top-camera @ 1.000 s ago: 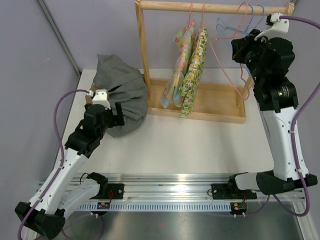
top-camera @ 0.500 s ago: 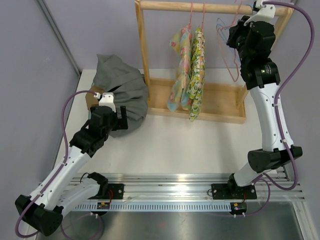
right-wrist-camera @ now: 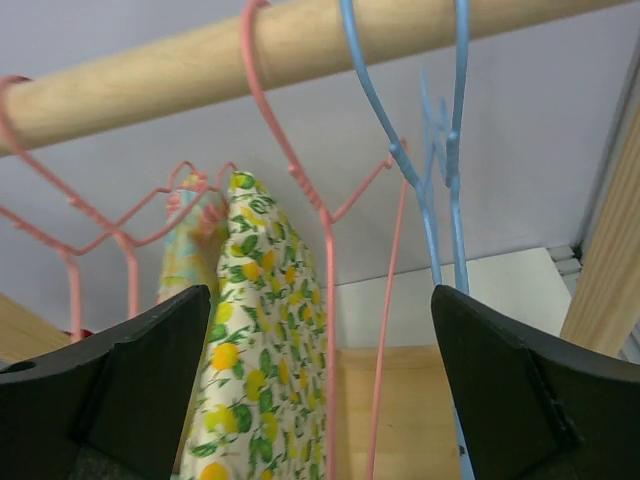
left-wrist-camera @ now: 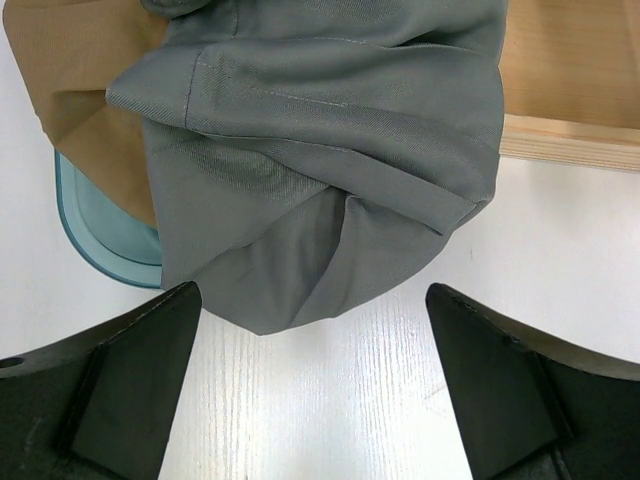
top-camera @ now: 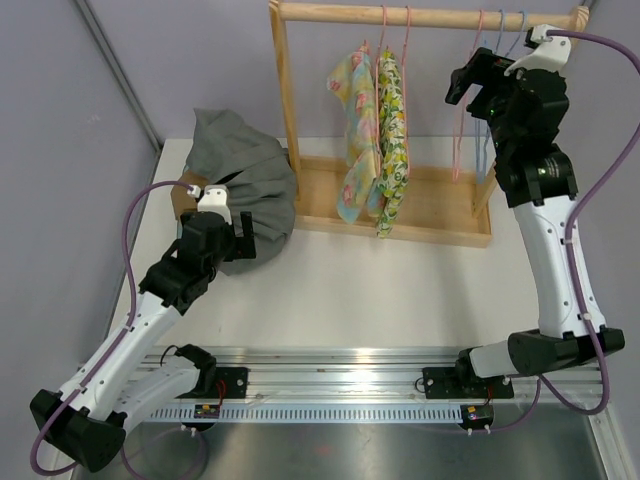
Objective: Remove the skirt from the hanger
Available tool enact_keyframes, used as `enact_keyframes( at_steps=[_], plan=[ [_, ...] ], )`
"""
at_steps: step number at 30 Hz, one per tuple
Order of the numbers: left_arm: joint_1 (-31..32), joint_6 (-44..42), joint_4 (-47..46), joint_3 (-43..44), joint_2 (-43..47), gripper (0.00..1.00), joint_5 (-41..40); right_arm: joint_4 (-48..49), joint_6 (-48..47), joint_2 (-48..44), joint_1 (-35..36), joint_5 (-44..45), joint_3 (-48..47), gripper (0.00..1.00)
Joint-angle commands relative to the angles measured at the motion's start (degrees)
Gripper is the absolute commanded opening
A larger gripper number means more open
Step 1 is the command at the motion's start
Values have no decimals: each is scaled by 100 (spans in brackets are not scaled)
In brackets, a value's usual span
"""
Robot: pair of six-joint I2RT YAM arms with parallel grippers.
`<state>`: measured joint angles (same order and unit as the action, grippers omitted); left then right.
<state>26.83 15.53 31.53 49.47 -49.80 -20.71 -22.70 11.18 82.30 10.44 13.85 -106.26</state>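
White table (top-camera: 400,290) fills the floor of a lilac-walled booth, with both arm bases at its near edge.

At the near left, the left gripper (left-wrist-camera: 312,295) hangs over the near hem of the grey skirt (top-camera: 245,185). Its fingers are spread wide and hold nothing. The skirt lies in a heap on the left of the table, draped over a teal basin (left-wrist-camera: 95,235) and a tan cloth (left-wrist-camera: 70,70), on no hanger.

Farther back is a wooden rack (top-camera: 420,205), where two flowered garments (top-camera: 375,130) hang from its rail (top-camera: 420,15).

At the far right, the right gripper (right-wrist-camera: 320,295) has just changed. A second ago it was pinched on the bare hangers and had them pulled askew below the rail. Now its fingers are spread wide and grip nothing. The pink hanger (right-wrist-camera: 325,230) and blue hanger (right-wrist-camera: 440,200) hang straight from the rail, just beyond them.

With the hanger returned bare, the job looks all but finished.
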Motion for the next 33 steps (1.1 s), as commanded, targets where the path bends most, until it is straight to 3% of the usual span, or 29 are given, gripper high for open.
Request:
enact_keyframes(
  at_steps=[1,4,7,13,19,29,32,33],
  plan=[
    [24,91,-270,124,111,99,-30,90,218,-521,-24,-485,-158,100],
    [24,82,-261,133,102,99,-21,11,490,-418,11,-1732,-438,100],
    [24,82,-270,124,102,99,-21,-138,561,-233,186,-2306,-763,100],
    [24,99,-252,98,111,99,-38,-613,411,540,407,-2378,-1344,93],
    [33,99,-244,98,111,99,-38,-604,420,831,424,-2334,-1258,88],
    [33,99,-244,106,120,99,-56,-472,561,893,424,-2079,-651,47],
    [33,99,-235,115,128,99,-47,-499,578,945,433,-2123,-633,45],
    [33,99,-235,115,111,99,-47,-490,613,963,424,-2140,-642,30]
  ],
)
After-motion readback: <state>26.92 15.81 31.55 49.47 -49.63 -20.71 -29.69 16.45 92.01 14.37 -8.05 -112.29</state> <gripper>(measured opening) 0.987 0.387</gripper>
